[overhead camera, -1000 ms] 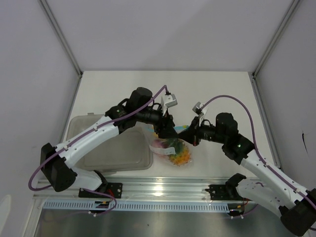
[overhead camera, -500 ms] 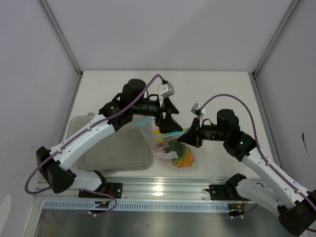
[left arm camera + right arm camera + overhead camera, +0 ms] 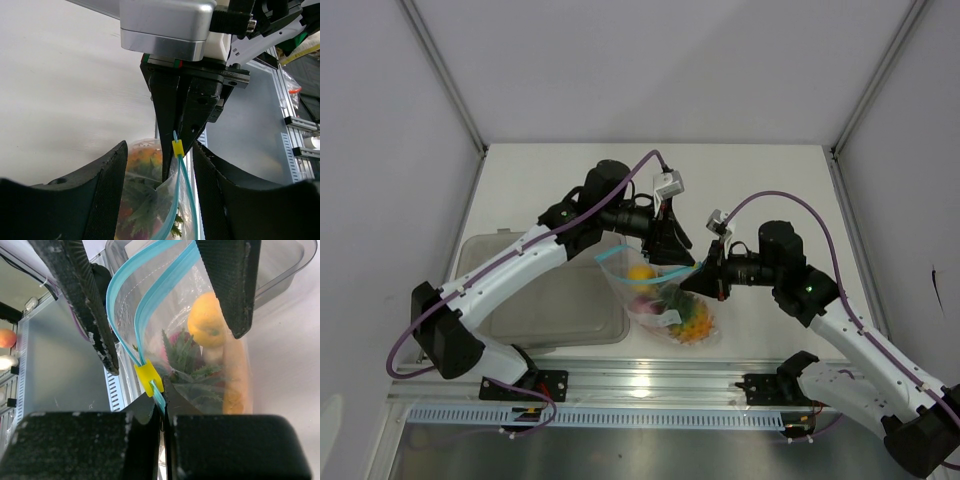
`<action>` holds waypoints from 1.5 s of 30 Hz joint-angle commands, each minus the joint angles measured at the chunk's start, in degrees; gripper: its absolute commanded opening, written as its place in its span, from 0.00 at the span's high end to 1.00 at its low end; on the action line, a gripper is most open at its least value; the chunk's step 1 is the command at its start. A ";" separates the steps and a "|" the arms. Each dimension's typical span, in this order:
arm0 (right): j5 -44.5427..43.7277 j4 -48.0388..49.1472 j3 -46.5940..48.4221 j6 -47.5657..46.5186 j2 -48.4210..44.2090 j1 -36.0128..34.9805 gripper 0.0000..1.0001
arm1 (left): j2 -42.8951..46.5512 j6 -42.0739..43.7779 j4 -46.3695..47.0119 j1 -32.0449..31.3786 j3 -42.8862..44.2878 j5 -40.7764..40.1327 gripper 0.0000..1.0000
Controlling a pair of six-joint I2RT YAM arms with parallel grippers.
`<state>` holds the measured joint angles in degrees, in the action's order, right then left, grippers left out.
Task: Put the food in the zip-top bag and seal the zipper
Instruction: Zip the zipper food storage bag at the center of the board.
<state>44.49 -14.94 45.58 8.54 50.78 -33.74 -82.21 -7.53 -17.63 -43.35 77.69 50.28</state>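
Presently: zipper (image 3: 150, 290) end pinched inside right hand (image 3: 162, 404).

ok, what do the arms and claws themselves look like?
Left arm and right arm: white link shells, black joint housings, a purple cable looping along each. Left claw and right claw: black tapered fingers, grainy pads on the left. Silver camera block at each wrist; green light on the right arm.
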 commanded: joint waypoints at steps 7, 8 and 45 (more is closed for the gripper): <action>-1.16 0.79 3.02 0.17 -0.60 0.16 1.00 | -0.05 -0.56 -1.61 -1.21 2.20 -1.58 0.52; -1.51 0.61 3.02 0.08 -0.60 0.16 1.00 | -0.05 -0.38 -1.97 -1.47 2.20 -2.03 0.53; -0.99 -2.99 5.48 -1.24 1.07 0.16 0.81 | -0.58 6.30 -10.41 -4.28 4.22 -4.67 0.99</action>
<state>41.60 -18.02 48.42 7.88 51.18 -33.63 -82.50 -3.29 -26.83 -47.40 79.00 44.29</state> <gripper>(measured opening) 0.214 0.023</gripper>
